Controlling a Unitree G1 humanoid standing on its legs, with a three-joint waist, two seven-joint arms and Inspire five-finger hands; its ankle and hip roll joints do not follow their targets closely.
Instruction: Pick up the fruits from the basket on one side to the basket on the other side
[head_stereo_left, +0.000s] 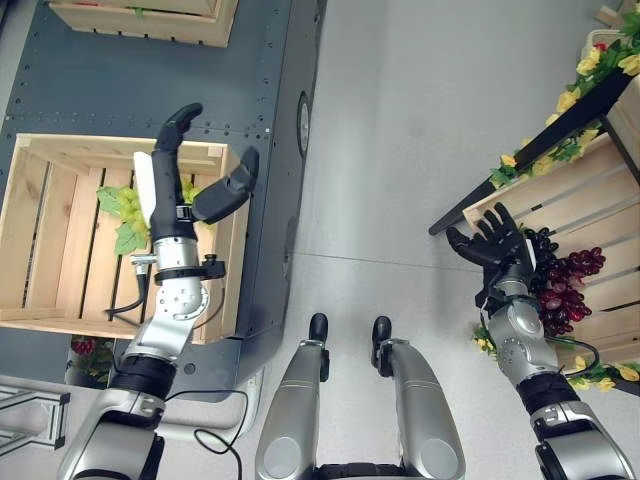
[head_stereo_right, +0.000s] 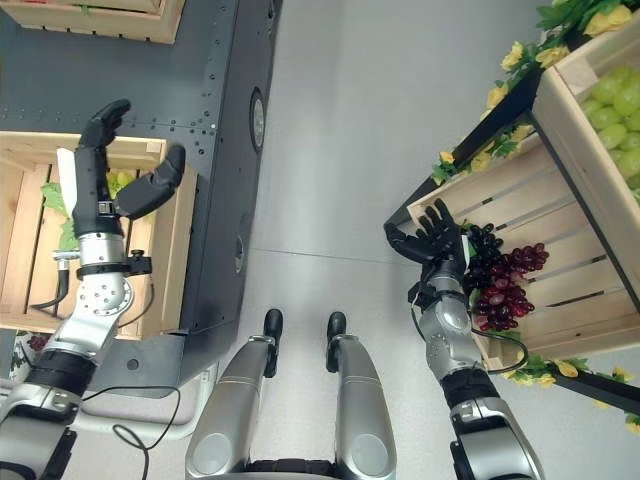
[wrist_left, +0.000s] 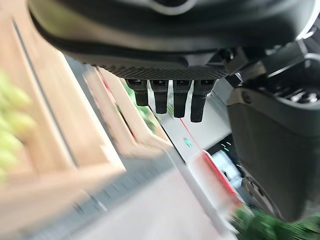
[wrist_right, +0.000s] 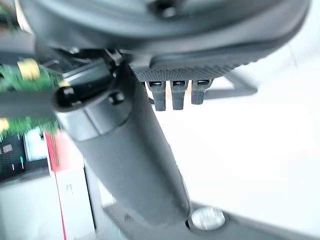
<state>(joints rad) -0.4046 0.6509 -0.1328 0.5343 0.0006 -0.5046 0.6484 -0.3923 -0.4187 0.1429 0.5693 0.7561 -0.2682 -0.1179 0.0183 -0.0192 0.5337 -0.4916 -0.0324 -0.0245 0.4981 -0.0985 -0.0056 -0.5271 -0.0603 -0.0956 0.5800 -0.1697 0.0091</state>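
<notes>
My left hand (head_stereo_left: 172, 205) is open, fingers straight and thumb spread, held above the right wall of the wooden crate (head_stereo_left: 50, 240) on my left. A bunch of green grapes with leaves (head_stereo_left: 120, 212) lies in that crate, partly hidden behind the hand. My right hand (head_stereo_left: 490, 245) is open too, at the near corner of the slatted crate (head_stereo_left: 565, 210) on my right. A bunch of dark red grapes (head_stereo_left: 565, 288) lies in that crate just beside the hand, not touched. Neither hand holds anything. The left wrist view shows straight fingers (wrist_left: 170, 97), and so does the right wrist view, fingers (wrist_right: 172, 94).
The left crate stands on a dark metal platform (head_stereo_left: 275, 110), with another crate (head_stereo_left: 150, 20) farther back. On the right, a black shelf frame (head_stereo_left: 545, 145) trimmed with yellow flowers carries an upper crate of green grapes (head_stereo_right: 612, 95). Grey floor (head_stereo_left: 400, 150) lies between the two sides.
</notes>
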